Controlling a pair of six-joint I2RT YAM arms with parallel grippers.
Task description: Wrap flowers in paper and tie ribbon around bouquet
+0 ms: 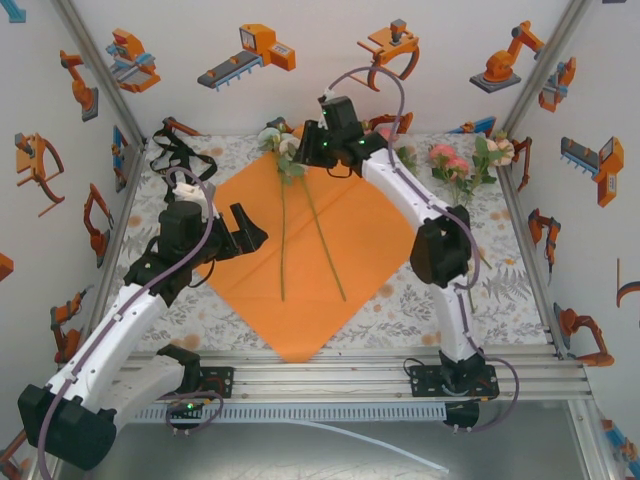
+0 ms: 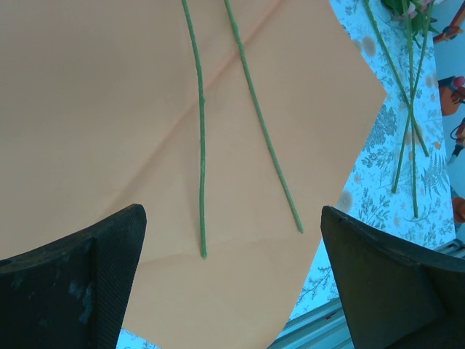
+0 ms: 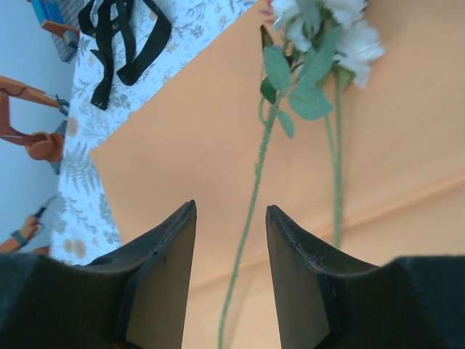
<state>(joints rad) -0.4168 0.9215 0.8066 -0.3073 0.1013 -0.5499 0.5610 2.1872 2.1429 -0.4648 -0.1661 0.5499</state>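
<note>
The paper [image 1: 300,250] lies flat in the middle of the table [image 1: 400,300], a bright orange sheet turned corner-on like a diamond, its near corner reaching the table's front edge. It is smooth, with a faint diagonal crease seen from the left wrist.

Two flowers [image 1: 285,150] lie on the paper. Their white blooms [image 3: 320,36] and green leaves sit at the far corner, and their long thin green stems [image 2: 201,145] run toward the near side, spreading slightly apart. The stem ends stop on the orange, short of its edge.

More flowers, the pink bunch [image 1: 460,160], lie on the table to the right of the paper, well apart from it, with pink and peach heads and crossed green stems.

The ribbon [image 1: 175,155] is a loose black tangle on the table by the far left corner, off the paper.

The right gripper [image 1: 312,150] hovers at the far corner of the paper, just beside the white blooms. From its wrist, the jaws stand partly apart with nothing clamped; one stem lies on the paper below the gap.

The left gripper [image 1: 238,243] hangs over the paper's left corner, its jaws spread wide and empty, pointing toward the stems.
</note>
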